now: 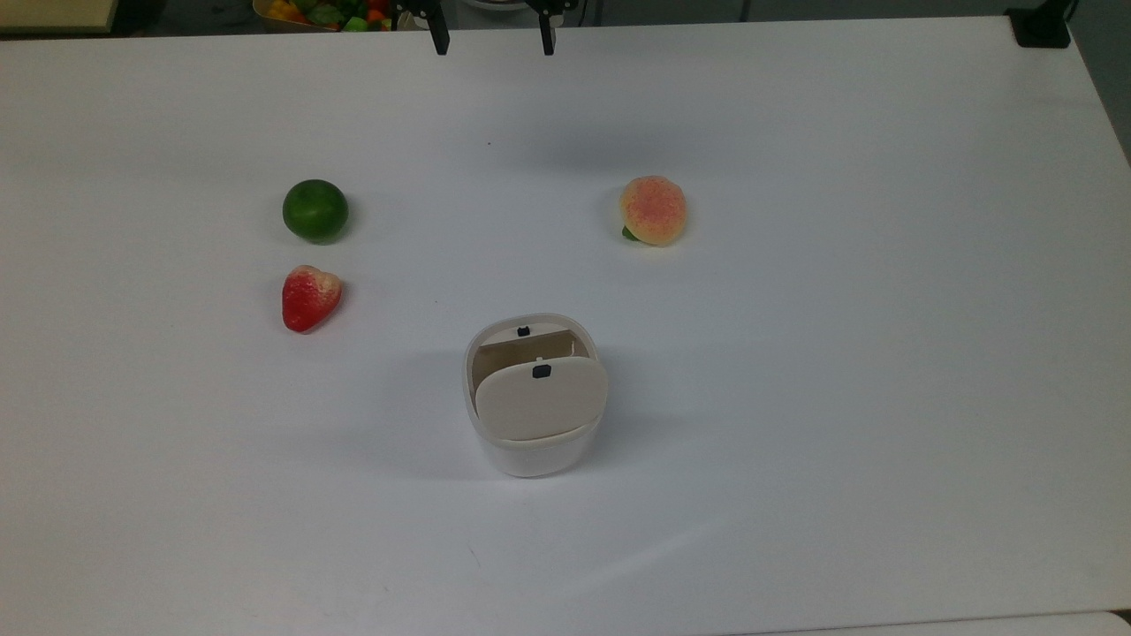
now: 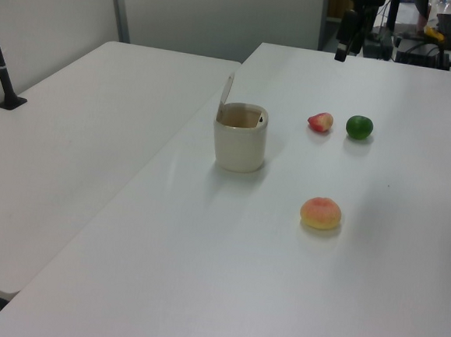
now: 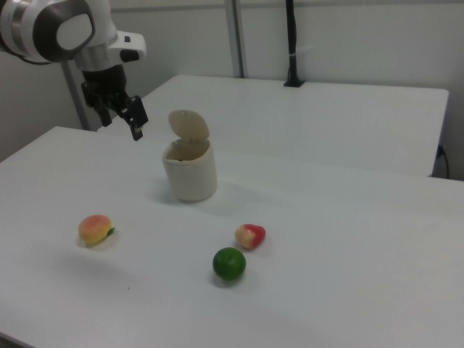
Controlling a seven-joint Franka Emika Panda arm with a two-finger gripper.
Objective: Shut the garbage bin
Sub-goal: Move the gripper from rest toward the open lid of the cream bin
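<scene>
Approach step in hand: gripper [image 1: 491, 40], fingers spread and empty, hangs well apart from garbage bin [image 1: 534, 397]; lid [image 3: 188, 125] stands upright; next move calls for reaching the lid and pressing it down.

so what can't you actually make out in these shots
- Inside of the garbage bin: top view, the raised lid covers most of it.
- Arm above the pincer: top view, cut off by the upper edge.
- Colourful items beyond the table: top view, cropped by the edge.

White rounded arm [image 3: 54, 29] with grey joint cap, black wrist block, two slim black fingers [image 3: 138, 119]
</scene>
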